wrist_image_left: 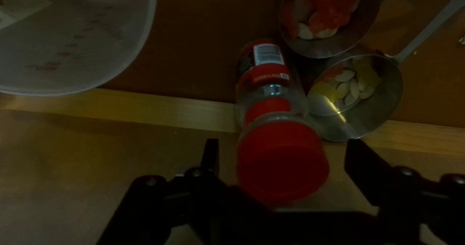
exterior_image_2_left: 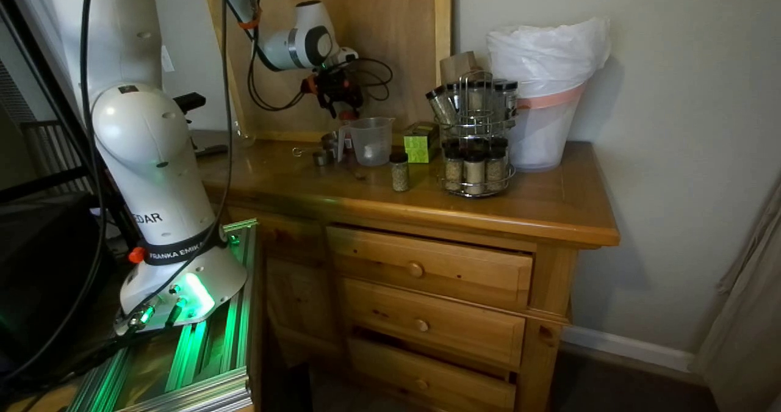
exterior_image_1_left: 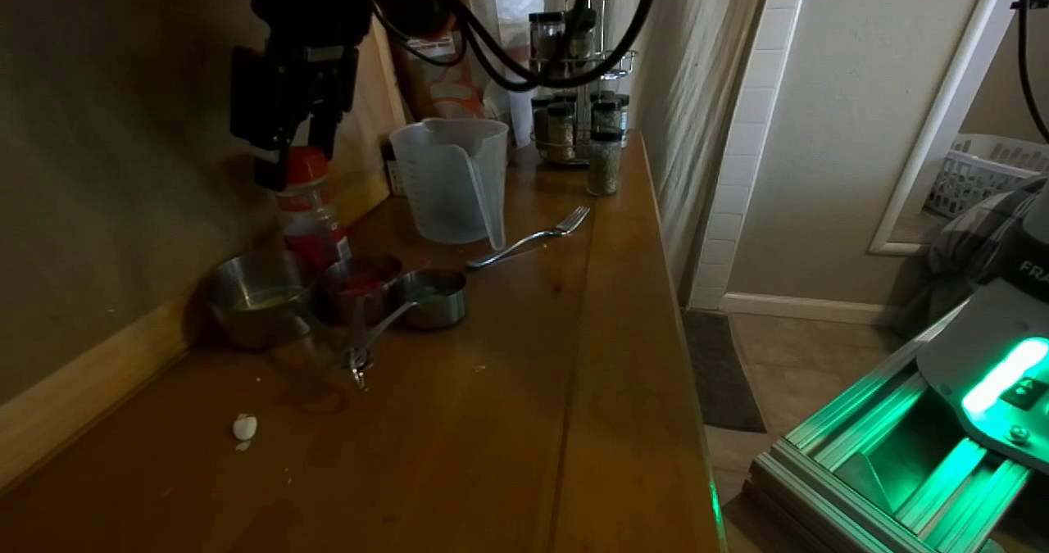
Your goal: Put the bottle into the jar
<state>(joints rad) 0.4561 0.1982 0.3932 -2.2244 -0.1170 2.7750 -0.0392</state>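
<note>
Bottle [wrist_image_left: 274,118] is standing upright on the counter [exterior_image_1_left: 492,422], close to the panel [exterior_image_2_left: 390,27] and just beside the cups [wrist_image_left: 374,110], while the jar [exterior_image_1_left: 442,180] is standing near it, apart. Over the bottle the gripper [wrist_image_left: 282,156] is hanging with its fingers spread, 1 on each side of the red cap [wrist_image_left: 283,161], and is gripping nothing. By my judgement only the lining-up is looking done; closing on the cap, lifting, carrying across to the jar, lowering in and letting go are all waiting. Wrist view is showing what the exterior views are not making clear: a gap between the cap and each finger, and pale seeds [wrist_image_left: 350,87] lying in a cup. It is cutting the jar off at its edge and leaving out the fork [exterior_image_1_left: 541,234], which in an exterior view is lying near the jar. It is taking in only 2 cups, whereas 3 are showing there. In an exterior view the jar is partly covering the bottle, and a green box [exterior_image_2_left: 420,146] is sitting near the jar.
</note>
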